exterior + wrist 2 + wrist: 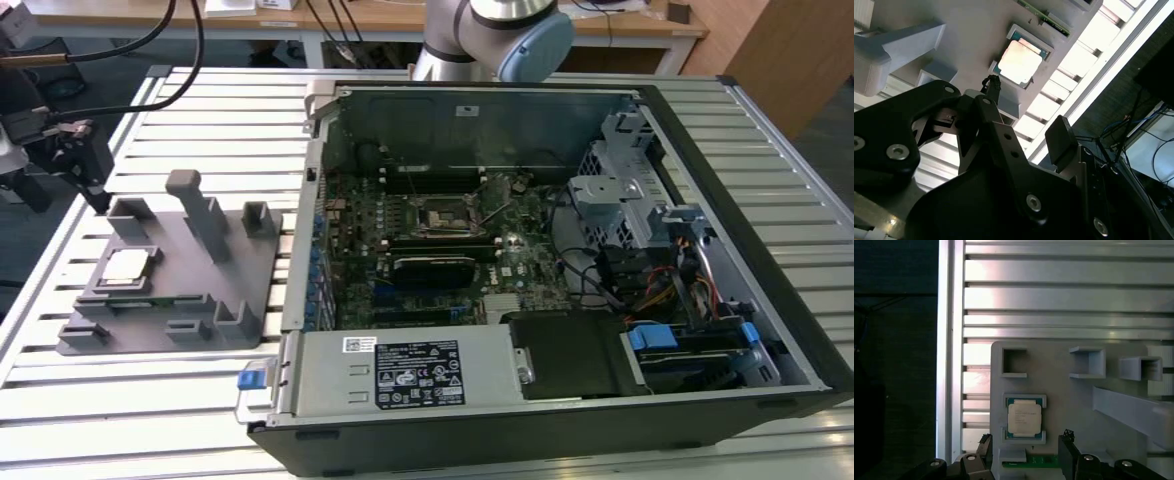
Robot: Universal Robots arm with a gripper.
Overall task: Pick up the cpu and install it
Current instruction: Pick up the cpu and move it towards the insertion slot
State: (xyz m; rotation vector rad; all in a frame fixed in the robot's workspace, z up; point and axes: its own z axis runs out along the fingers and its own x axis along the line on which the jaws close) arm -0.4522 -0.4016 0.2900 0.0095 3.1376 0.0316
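I see the tool (88, 178) at the exterior view's left, up over the edge of the slatted metal desk (214, 110), near the corner of the grey fixture (200, 300). In both wrist views its two black fingers (1067, 439) stand spread wide apart with nothing between them, so I call it released and empty. It touches nothing that I can make out.

The cpu (127, 265) lies flat in a shallow square pocket of the fixture, silvery top up. In the first wrist view the cpu (1024, 418) sits beyond the tool (1025, 442), in line with the gap between the fingers. In the second wrist view I find the cpu (1020, 61) past one fingertip of the tool (1026, 115), clear of it.

A green circuit strip (1029, 460) lies in the fixture just beside the cpu's pocket. Upright grey posts (203, 215) rise from the fixture on the side towards the computer case (747, 220).

The case lies open on the desk, just beside the fixture on the exterior view's right. On its board I see the square socket frame (441, 215), well apart from the cpu
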